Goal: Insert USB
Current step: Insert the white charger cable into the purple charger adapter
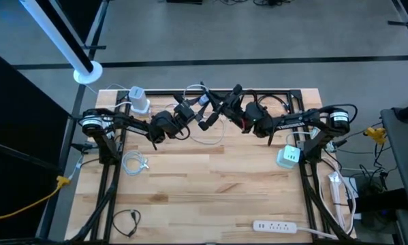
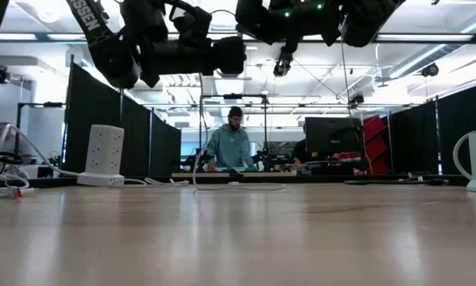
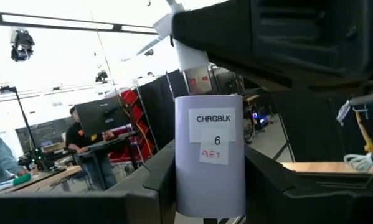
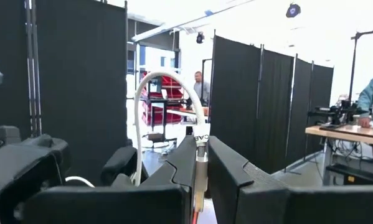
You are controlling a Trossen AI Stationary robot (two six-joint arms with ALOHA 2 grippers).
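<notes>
A white charger block (image 3: 210, 155), labelled CHRGBLK 6, stands upright between the fingers of my left gripper (image 3: 211, 186), which is shut on it above the table's far middle (image 1: 202, 101). My right gripper (image 4: 200, 180) faces it from the right (image 1: 216, 114) and is shut on the plug end of a white USB cable (image 4: 167, 78). The cable arcs up from the fingers and drops back past the gripper. Both grippers hang well above the table top. My left gripper pinches the charger block's two side faces (image 3: 180, 174) between its two fingers, low on the block. The block stands upright with its labelled face toward the camera, lifted clear of the table. My right gripper pinches the USB cable's plug end (image 4: 200, 152) between its two fingers, the plug lying along them and sticking out past the tips. The cord loops up and back from there, slack, part of it lying on the table.
A white power tower (image 1: 139, 101) stands at the far left, a pale charger cube (image 1: 289, 156) at the right, and a power strip (image 1: 278, 224) at the near right edge. Loose cables (image 1: 135, 163) (image 1: 125, 221) lie at the left. A person (image 2: 231, 143) sits beyond the table.
</notes>
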